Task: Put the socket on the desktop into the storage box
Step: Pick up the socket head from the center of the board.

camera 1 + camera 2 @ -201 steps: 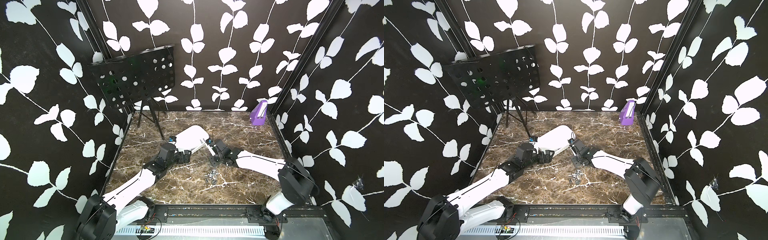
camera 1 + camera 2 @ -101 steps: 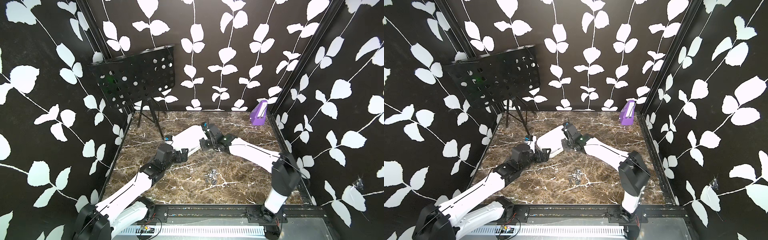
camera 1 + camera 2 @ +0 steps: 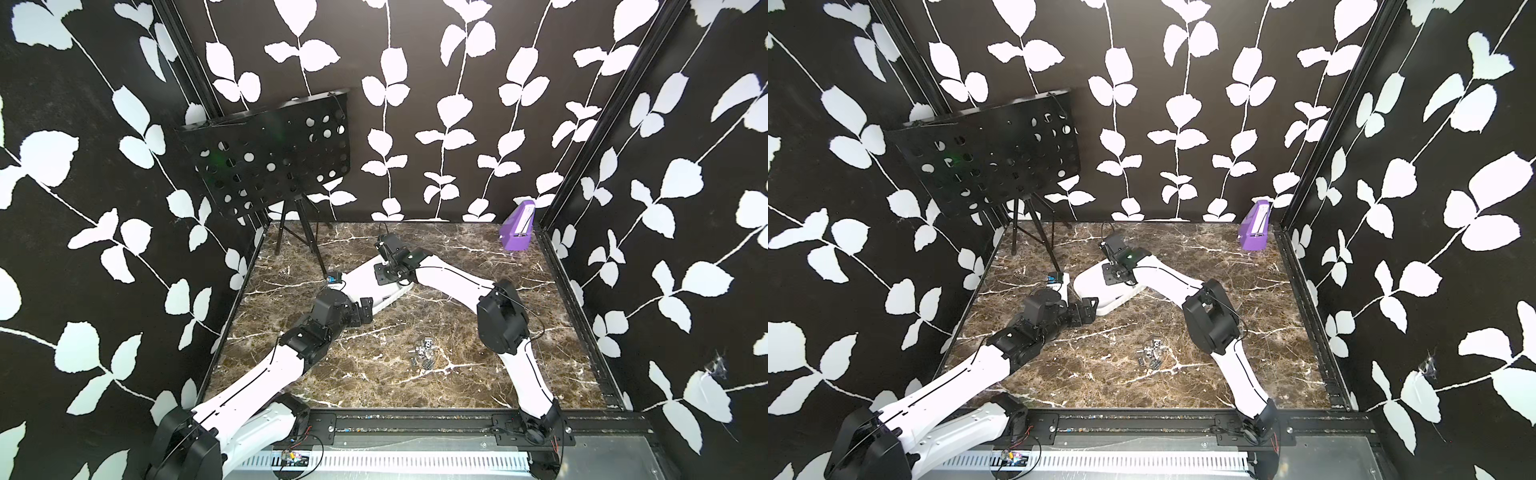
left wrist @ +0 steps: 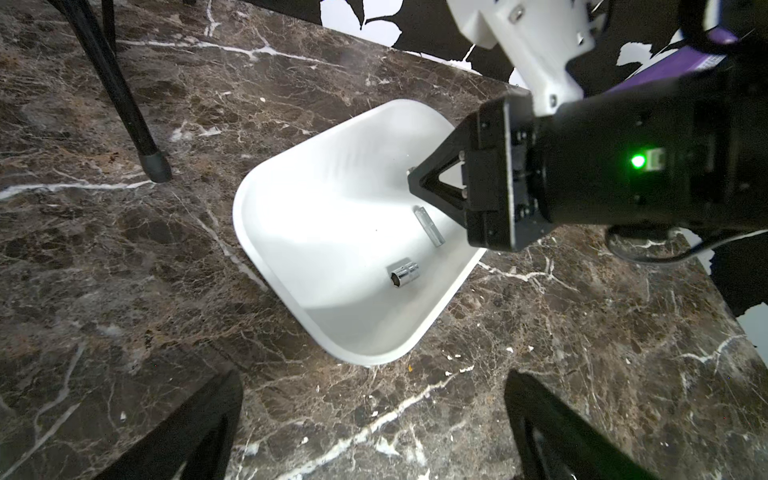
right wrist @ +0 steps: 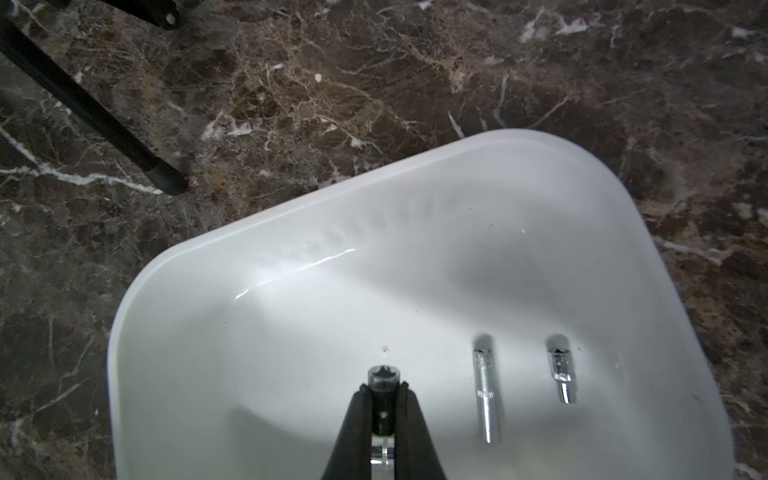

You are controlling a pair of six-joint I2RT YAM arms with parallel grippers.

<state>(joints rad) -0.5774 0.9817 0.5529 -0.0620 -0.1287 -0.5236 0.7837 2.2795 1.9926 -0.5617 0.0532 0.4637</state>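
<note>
You have no readable text or number here. Any print on the purple box (image 3: 517,232) is too small to make out

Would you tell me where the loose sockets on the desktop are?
In both top views the loose sockets cluster on the desktop between the left arm and right arm, apart from the storage box.

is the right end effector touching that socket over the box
Touching: the right wrist view shows the right end effector clamping the socket on both sides.
</note>
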